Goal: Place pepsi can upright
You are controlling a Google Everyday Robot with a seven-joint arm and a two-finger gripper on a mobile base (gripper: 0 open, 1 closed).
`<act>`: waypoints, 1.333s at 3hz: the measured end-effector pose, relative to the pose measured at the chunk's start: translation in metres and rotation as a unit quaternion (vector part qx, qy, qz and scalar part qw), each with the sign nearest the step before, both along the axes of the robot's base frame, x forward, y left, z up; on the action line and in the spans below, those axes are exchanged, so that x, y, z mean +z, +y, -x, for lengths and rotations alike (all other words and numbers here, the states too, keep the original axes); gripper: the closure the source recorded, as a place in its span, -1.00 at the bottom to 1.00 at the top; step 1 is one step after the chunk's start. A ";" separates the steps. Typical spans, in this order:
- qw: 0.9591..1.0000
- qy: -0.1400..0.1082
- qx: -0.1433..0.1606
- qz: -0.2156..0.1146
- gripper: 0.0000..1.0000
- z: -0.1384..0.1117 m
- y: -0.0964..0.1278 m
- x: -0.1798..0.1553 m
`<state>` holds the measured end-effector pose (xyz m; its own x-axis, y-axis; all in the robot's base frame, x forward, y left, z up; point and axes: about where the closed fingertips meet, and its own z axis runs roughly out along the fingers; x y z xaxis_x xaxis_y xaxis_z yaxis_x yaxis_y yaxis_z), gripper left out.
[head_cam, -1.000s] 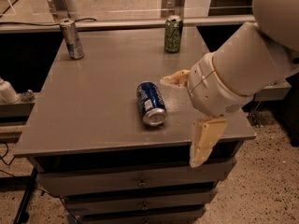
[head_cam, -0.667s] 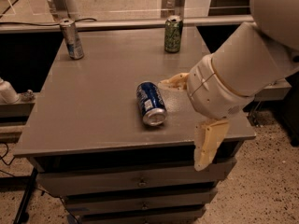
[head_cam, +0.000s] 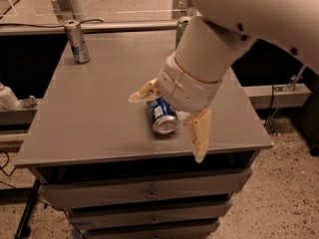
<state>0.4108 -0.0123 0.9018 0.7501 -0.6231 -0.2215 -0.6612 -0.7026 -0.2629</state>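
Lower centre of the frame: the gripper (head_cam: 165, 129) has shifted left since the earlier frame, when it hung right of the can. Its jaws are spread wide, one finger on either side of the pepsi can (head_cam: 160, 112); contact cannot be confirmed. The can lies on its side near the front edge of the grey table (head_cam: 99, 113), silver end toward the camera, position unchanged. Upper centre: the arm now partly covers the green can (head_cam: 181, 29). Upper left: the slim silver can (head_cam: 77, 42) stands upright, unchanged.
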 end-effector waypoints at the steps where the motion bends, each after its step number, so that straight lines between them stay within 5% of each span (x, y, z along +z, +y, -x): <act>1: 0.993 -0.009 0.113 0.005 -1.00 -0.013 0.033 -0.009; 2: 0.979 -0.018 0.204 0.001 -1.00 -0.026 0.050 -0.014; 3: 0.976 -0.025 0.215 -0.001 -1.00 -0.026 0.052 -0.013; 4: 0.969 -0.065 0.235 0.032 -1.00 -0.013 0.038 -0.004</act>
